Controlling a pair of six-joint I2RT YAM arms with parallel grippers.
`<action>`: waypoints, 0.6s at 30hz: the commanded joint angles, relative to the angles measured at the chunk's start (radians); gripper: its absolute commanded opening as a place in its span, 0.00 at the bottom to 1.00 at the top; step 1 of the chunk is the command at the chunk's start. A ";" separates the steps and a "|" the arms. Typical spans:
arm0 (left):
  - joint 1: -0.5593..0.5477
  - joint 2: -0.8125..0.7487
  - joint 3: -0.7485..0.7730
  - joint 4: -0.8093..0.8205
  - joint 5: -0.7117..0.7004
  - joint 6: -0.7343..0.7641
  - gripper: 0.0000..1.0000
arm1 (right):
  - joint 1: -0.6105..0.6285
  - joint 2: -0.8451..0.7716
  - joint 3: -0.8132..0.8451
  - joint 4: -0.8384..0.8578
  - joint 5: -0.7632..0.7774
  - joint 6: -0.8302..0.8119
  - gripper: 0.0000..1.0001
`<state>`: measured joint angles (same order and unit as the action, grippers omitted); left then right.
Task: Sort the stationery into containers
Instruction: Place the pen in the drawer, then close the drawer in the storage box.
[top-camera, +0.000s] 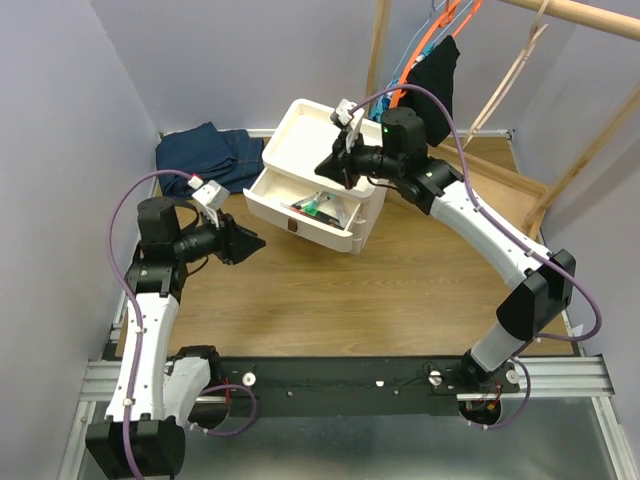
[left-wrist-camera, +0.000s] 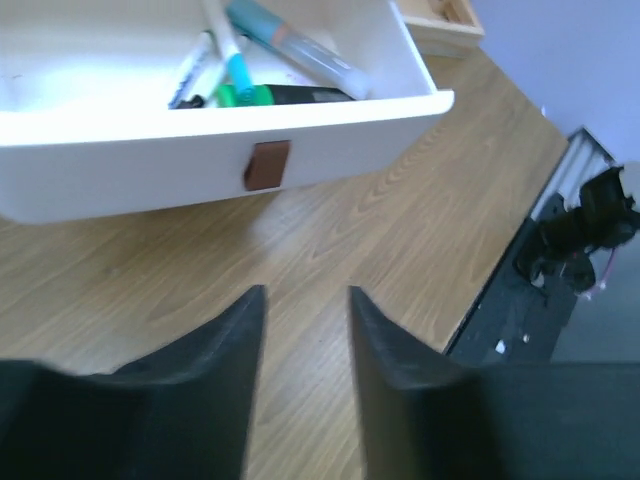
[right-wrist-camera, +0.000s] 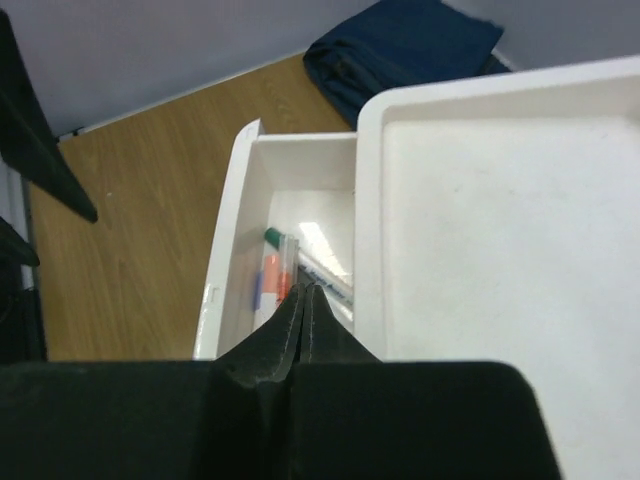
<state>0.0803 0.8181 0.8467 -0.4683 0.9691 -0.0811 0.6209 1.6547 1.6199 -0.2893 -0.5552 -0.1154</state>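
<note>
We see our left arm bent low at table's left side, left gripper (left-wrist-camera: 305, 345) w/ fingers parted, nothing btwn them. Our right arm arcs up & across from its base, right gripper (right-wrist-camera: 303, 300) pinched closed, fingertips touching

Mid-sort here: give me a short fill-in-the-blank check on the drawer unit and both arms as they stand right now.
1. The pulled-out drawer of the white drawer unit holds several ____.
2. The right gripper hangs over that drawer with its jaws ____.
3. The left gripper holds nothing and its jaws stand ____.
4. The drawer's handle is colored ____.

Missing words: markers; shut; open; brown
</note>
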 joint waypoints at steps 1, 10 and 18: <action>-0.077 0.070 -0.006 0.094 0.063 0.043 0.21 | 0.007 0.008 0.047 0.118 0.133 -0.081 0.01; -0.260 0.196 0.025 0.149 -0.047 0.102 0.00 | 0.007 0.109 0.110 0.020 0.192 -0.187 0.01; -0.321 0.301 0.048 0.230 -0.098 0.113 0.00 | 0.008 0.143 0.106 -0.024 0.219 -0.250 0.01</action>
<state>-0.2203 1.0683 0.8474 -0.3138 0.9199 0.0025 0.6220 1.7771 1.7004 -0.2749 -0.3775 -0.3126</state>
